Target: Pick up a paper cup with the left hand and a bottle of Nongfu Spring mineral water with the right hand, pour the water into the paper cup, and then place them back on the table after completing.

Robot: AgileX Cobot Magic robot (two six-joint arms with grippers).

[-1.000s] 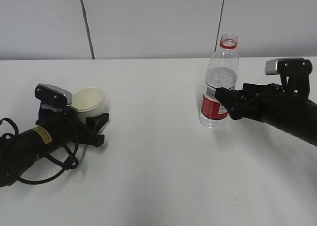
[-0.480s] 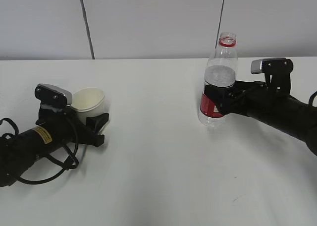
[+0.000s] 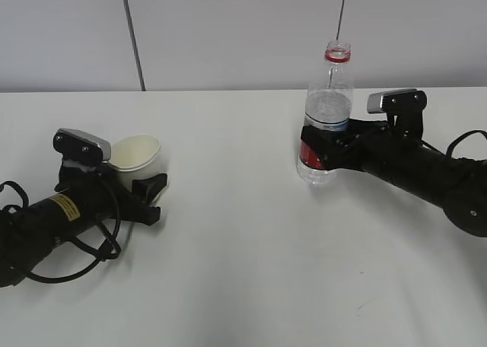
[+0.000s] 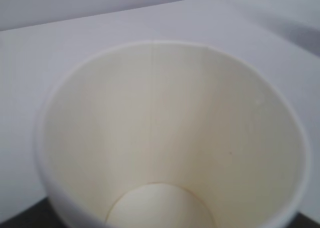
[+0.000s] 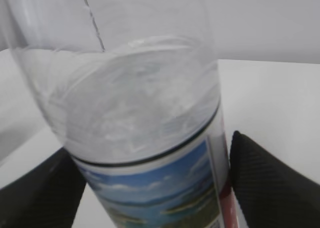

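Observation:
The empty white paper cup (image 3: 137, 158) stands at the left of the white table (image 3: 243, 278), between the jaws of my left gripper (image 3: 138, 176), which is shut on it. The cup's inside fills the left wrist view (image 4: 170, 138). My right gripper (image 3: 323, 151) is open around the label band of the clear bottle (image 3: 327, 119). The bottle is upright, uncapped, with a red neck ring, and standing on the table. The water (image 3: 329, 107) shows through it. In the right wrist view the bottle (image 5: 150, 138) sits between both black fingers (image 5: 265, 180).
A pale wall with dark vertical seams (image 3: 131, 35) stands behind the table's far edge. Loose black cables (image 3: 91, 248) lie by the left arm. White tabletop stretches between the two arms.
My right gripper has moved in around the bottle, still open, and pushed it left. The left arm and the cup have not moved.

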